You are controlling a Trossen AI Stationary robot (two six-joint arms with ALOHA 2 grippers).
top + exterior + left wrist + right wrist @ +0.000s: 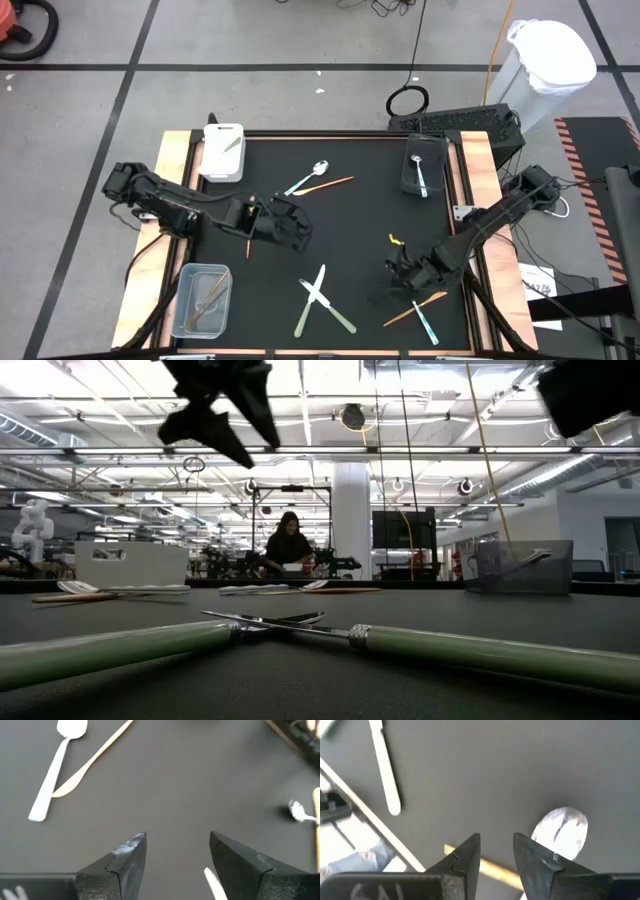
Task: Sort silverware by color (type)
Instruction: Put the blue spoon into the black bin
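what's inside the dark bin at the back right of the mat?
The dark bin holds a light-blue-handled spoon, its bowl toward the bin's far edge. The high view shows nothing else there for certain; the bin's dark floor could hide another piece.

**Cutlery count on the mat**

Two green-handled knives [318,298] lie crossed on the black mat. Three orange utensils sit loose: one by the spoon [328,185], one under the left arm [249,243], one near the right gripper [412,311]. Two loose spoons: [307,178] and [424,322]. Three bins: white [209,166], clear [186,310], dark [409,180].
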